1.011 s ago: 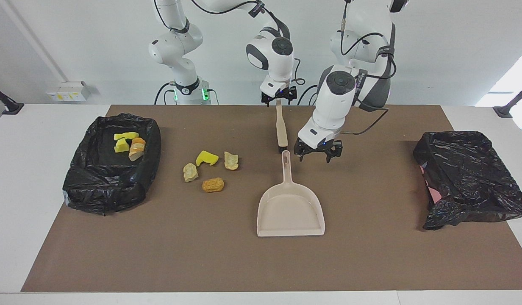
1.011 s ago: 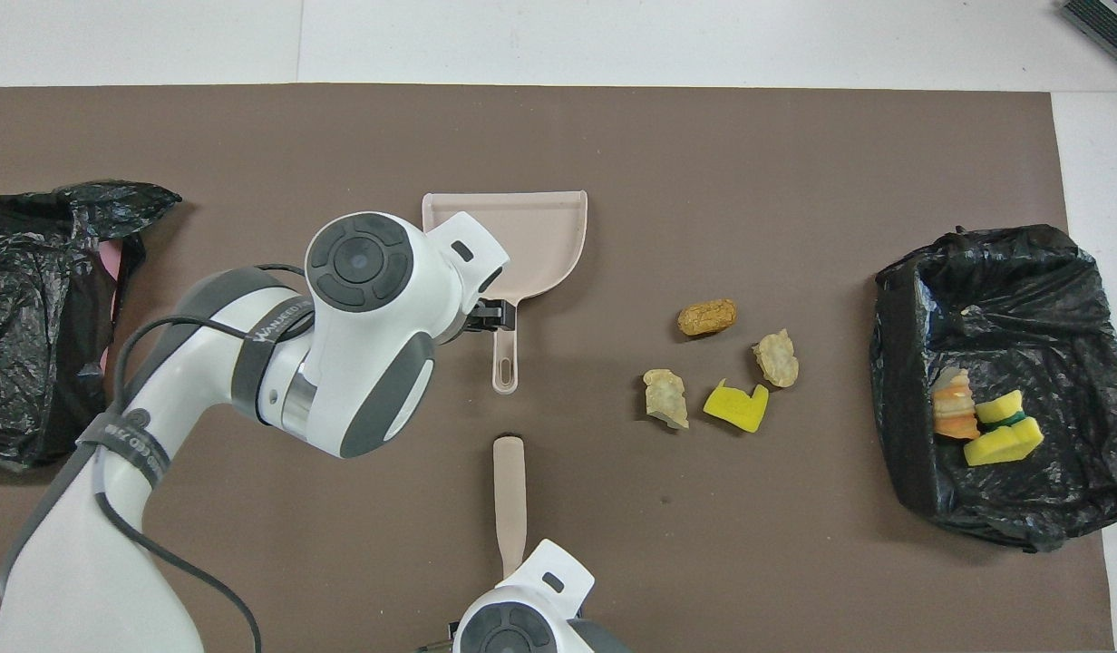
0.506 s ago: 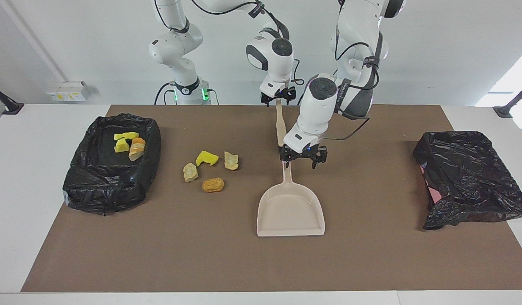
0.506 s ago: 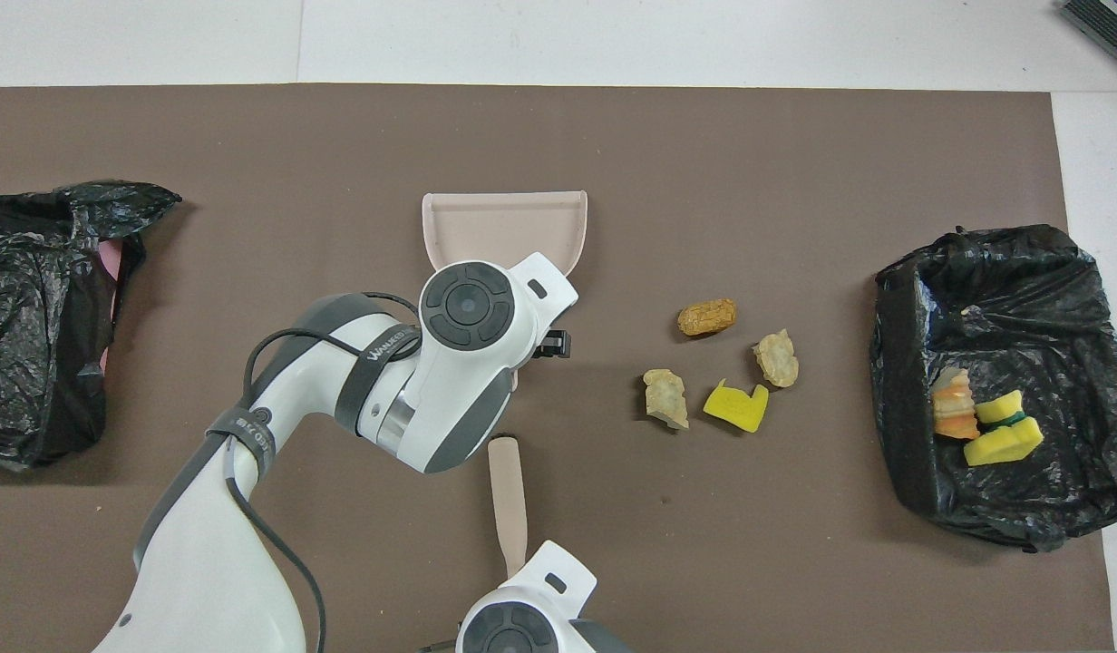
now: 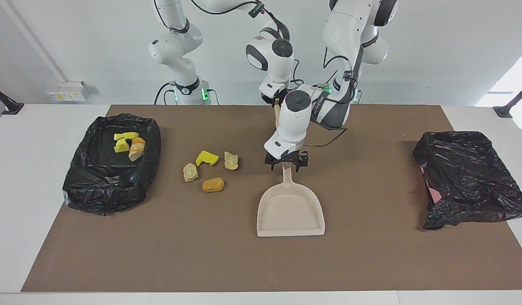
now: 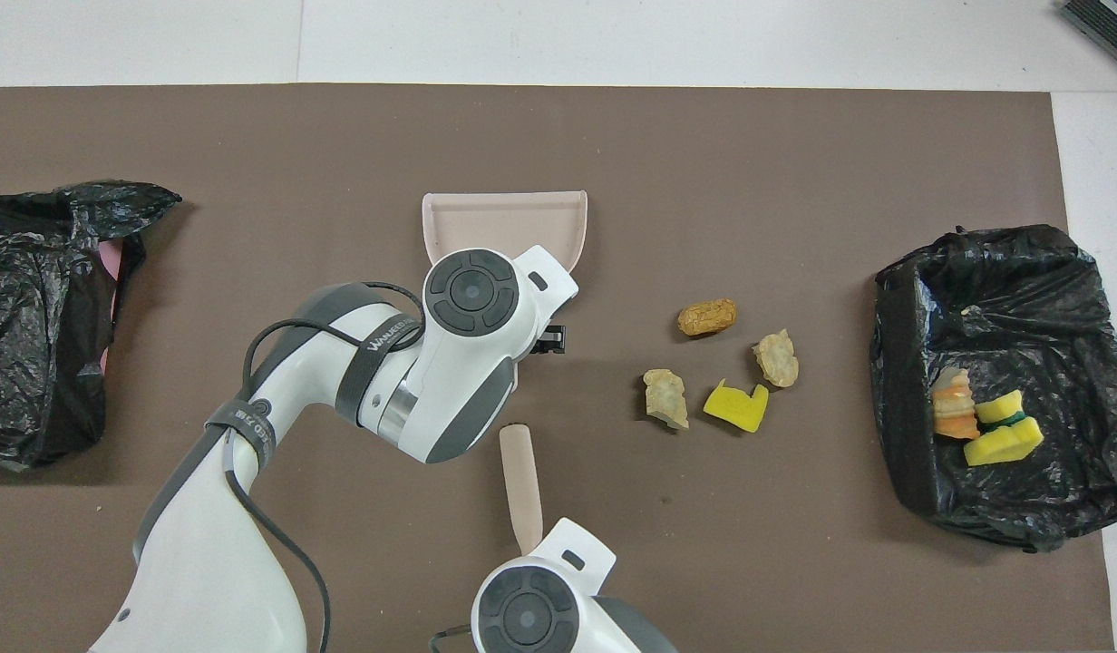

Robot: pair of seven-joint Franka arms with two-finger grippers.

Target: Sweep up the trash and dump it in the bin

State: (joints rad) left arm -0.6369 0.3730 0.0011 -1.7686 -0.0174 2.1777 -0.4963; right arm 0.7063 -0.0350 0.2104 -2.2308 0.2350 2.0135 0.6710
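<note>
- Right gripper [image 5: 274, 101], we see it clamped on the beige-handled brush [image 6: 520, 485] at the robots' table edge.
- Left gripper [image 5: 286, 163] sits at the beige plastic dustpan [image 5: 290, 209] handle; its fingers are nearly fully open.
- Four torn foam trash chunks [image 5: 206, 167] lie loose beside the dustpan; three lie in the black-bagged bin [image 5: 112, 161].

Four torn foam trash chunks [image 5: 209, 170] lie loose on the mat; three more rest in the black-lined bin [image 5: 110, 163].
</note>
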